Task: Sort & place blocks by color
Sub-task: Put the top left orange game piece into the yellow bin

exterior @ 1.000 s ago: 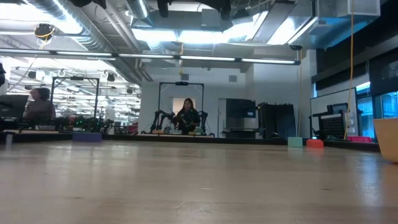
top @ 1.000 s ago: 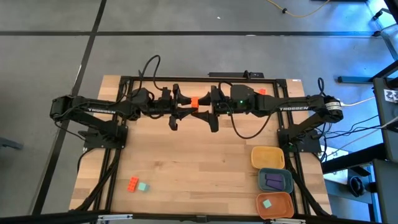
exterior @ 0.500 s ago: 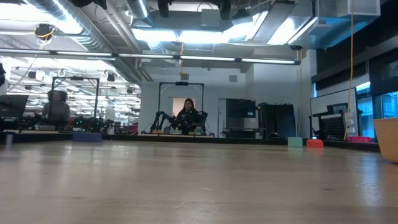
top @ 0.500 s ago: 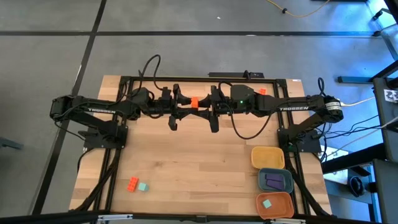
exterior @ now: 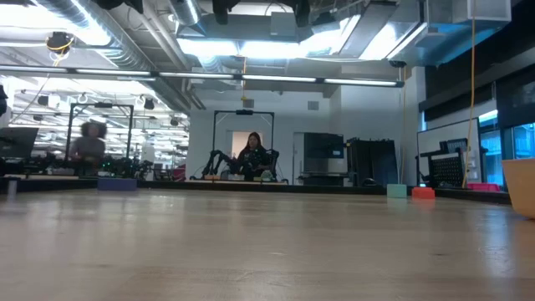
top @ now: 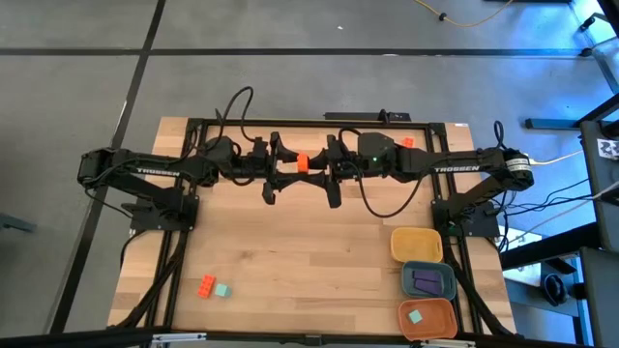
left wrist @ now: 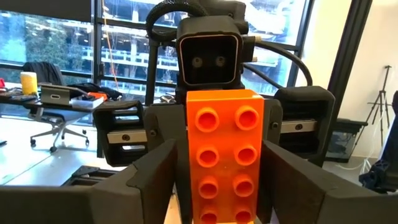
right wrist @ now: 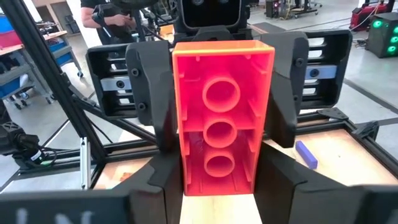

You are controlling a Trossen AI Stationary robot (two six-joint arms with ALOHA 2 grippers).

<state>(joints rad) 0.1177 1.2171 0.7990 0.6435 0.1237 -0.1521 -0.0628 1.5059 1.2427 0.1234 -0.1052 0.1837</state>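
Note:
An orange-red block (top: 302, 161) hangs in the air above the table's far middle, between my two grippers, which face each other. It stands on end, studs (left wrist: 225, 149) toward the left arm and hollow underside (right wrist: 221, 93) toward the right arm. My right gripper (right wrist: 219, 186) is shut on it. My left gripper (left wrist: 224, 193) is open, one finger on either side of the block, with a narrow gap showing on one side. Another orange-red block (top: 207, 285) and a teal one (top: 222, 290) lie flat on the table at the near left. My right gripper pinches the orange-red block's two long narrow sides (right wrist: 185, 177) between its two fingers, at the block's lower part. The fingers come level from the table's right side. The block is lifted clear of the table and stands upright, with its hollow underside toward the gripper's wrist.
Three rounded trays stand in a row at the near right: yellow (top: 416, 245), blue-grey (top: 428, 267) with a purple block in it, and orange (top: 432, 331) with a teal block in it. A purple bar (right wrist: 309, 154) lies on the table under the arms. The table's middle is bare wood.

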